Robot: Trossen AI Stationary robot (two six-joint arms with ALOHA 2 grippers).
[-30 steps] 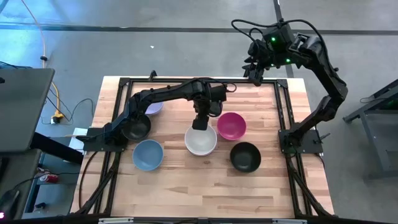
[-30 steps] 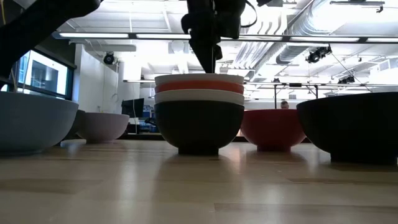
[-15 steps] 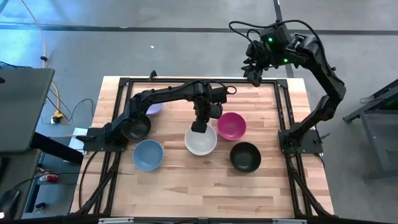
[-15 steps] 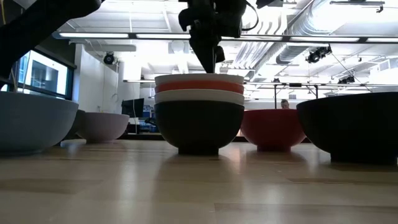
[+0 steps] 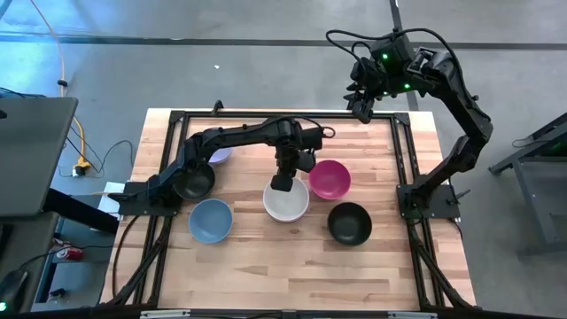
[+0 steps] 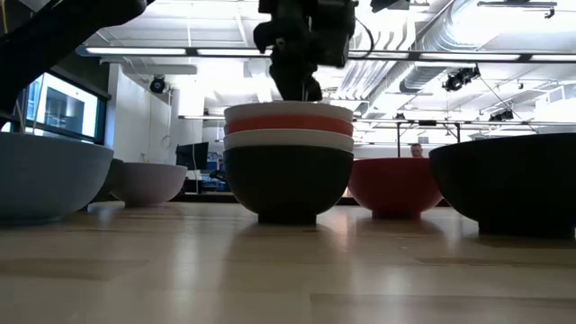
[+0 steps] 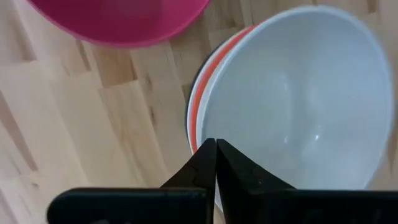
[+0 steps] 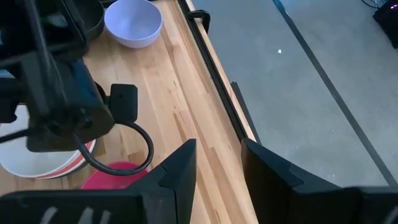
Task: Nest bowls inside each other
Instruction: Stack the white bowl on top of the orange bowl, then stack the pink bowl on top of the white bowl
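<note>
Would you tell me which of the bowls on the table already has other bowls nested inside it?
The black bowl at the centre, under the left gripper: a white, a red and another white bowl sit stacked inside it. The other black bowls are empty.

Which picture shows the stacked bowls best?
The low view: the stack shows every layer, white, red, white, black. The high view shows only the top white bowl, and the left wrist view adds a red rim.
</note>
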